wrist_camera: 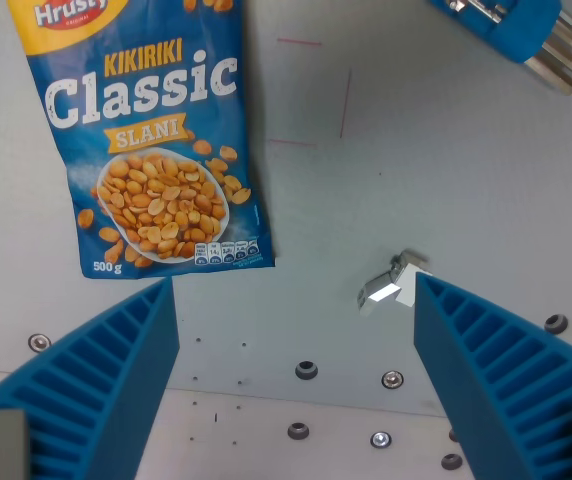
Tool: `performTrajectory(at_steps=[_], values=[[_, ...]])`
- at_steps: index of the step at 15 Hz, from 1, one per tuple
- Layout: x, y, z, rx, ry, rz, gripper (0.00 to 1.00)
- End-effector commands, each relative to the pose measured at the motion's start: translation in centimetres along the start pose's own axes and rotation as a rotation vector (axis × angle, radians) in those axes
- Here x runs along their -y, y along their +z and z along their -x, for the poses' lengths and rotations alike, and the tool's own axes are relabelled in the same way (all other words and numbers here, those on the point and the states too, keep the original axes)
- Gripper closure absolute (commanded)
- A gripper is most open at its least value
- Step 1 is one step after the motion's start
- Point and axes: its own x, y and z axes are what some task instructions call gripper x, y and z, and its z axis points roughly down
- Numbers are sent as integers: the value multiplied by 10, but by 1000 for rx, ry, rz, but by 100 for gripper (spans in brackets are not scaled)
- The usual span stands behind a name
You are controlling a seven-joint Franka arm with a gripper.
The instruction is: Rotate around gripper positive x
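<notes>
Claw (296,330) spread wide, empty, hovering over grey surface (416,180), peanut bag (146,140) at 11 o'clock, blue tool (521,25) at 1 o'clock; no task object, progress of the x rotation can't be judged.

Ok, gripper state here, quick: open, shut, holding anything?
Gripper: open, blue fingers spread wide, nothing held; only table and a small metal clip between them.
</notes>
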Motion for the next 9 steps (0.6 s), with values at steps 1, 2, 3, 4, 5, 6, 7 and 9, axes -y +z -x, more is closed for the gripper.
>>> performTrajectory(at_steps=[1,2,3,4,5,6,7,9], values=[[0,-2,0,-5,0,-12,0],[0,-2,0,-5,0,-26,0],[0,-2,0,-5,0,-39,0],[0,-2,0,-5,0,-52,0],[0,-2,0,-5,0,-66,0],[0,-2,0,-5,0,-79,0],[0,-2,0,-5,0,-92,0],[0,-2,0,-5,0,-119,0]])
